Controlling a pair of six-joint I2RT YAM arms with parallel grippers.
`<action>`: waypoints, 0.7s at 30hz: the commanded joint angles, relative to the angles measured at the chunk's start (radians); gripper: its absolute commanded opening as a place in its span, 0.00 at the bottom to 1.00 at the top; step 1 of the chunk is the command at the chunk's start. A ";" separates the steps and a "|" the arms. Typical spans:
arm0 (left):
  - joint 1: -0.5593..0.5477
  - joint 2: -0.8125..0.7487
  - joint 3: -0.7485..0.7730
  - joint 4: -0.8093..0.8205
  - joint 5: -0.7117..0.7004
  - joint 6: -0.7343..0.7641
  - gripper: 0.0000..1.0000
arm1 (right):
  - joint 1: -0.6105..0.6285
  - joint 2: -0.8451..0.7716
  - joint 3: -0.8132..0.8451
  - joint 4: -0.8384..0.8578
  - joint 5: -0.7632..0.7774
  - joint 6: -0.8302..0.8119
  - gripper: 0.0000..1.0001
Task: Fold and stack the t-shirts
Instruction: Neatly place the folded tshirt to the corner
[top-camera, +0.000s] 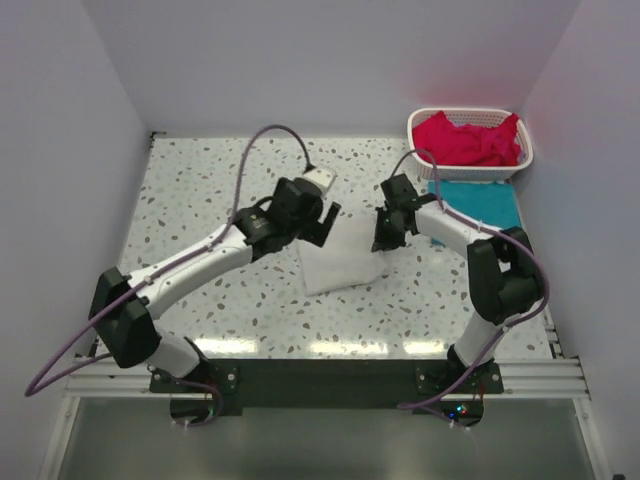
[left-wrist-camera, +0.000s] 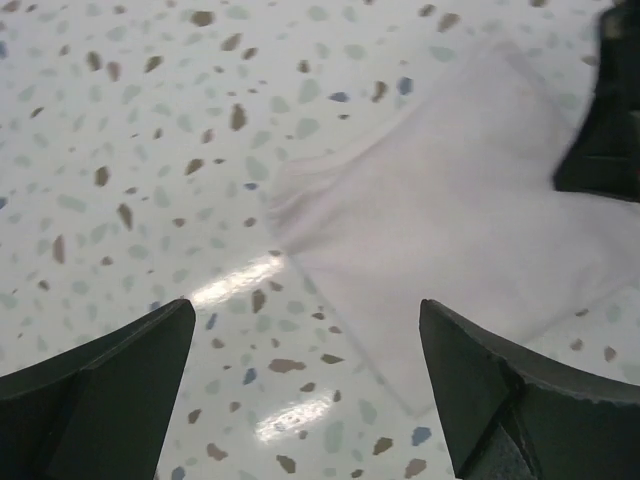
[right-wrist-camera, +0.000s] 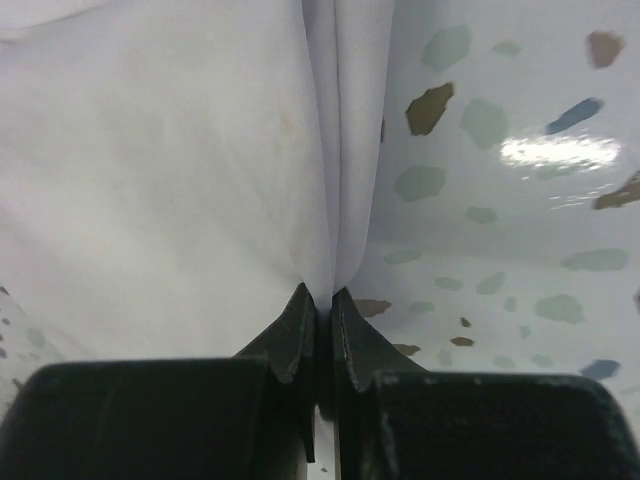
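A folded white t-shirt (top-camera: 340, 264) lies flat on the speckled table (top-camera: 200, 200) between the two arms. My left gripper (top-camera: 322, 226) hovers over its far left corner, jaws wide apart with nothing between them (left-wrist-camera: 305, 390); below it I see the shirt's edge (left-wrist-camera: 470, 220). At the shirt's right edge my right gripper (top-camera: 385, 236) is shut, pinching a raised fold of the white fabric (right-wrist-camera: 170, 150) between its tips (right-wrist-camera: 323, 295). To the right rests a flat teal t-shirt (top-camera: 480, 205). Red-pink t-shirts (top-camera: 465, 140) are bunched in the basket.
A white lattice basket (top-camera: 415, 124) stands in the far right corner, against the walls. The right gripper's dark body (left-wrist-camera: 610, 120) shows at the edge of the left wrist view. The arm bases sit on the rail (top-camera: 320, 380) at the near edge.
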 joint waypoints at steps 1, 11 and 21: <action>0.143 -0.094 -0.015 -0.154 -0.003 -0.058 1.00 | -0.001 -0.016 0.138 -0.263 0.219 -0.179 0.00; 0.454 -0.298 -0.381 -0.020 0.118 -0.188 1.00 | -0.028 0.046 0.476 -0.477 0.560 -0.316 0.00; 0.455 -0.351 -0.408 -0.033 0.050 -0.187 1.00 | -0.179 0.041 0.516 -0.381 0.535 -0.291 0.00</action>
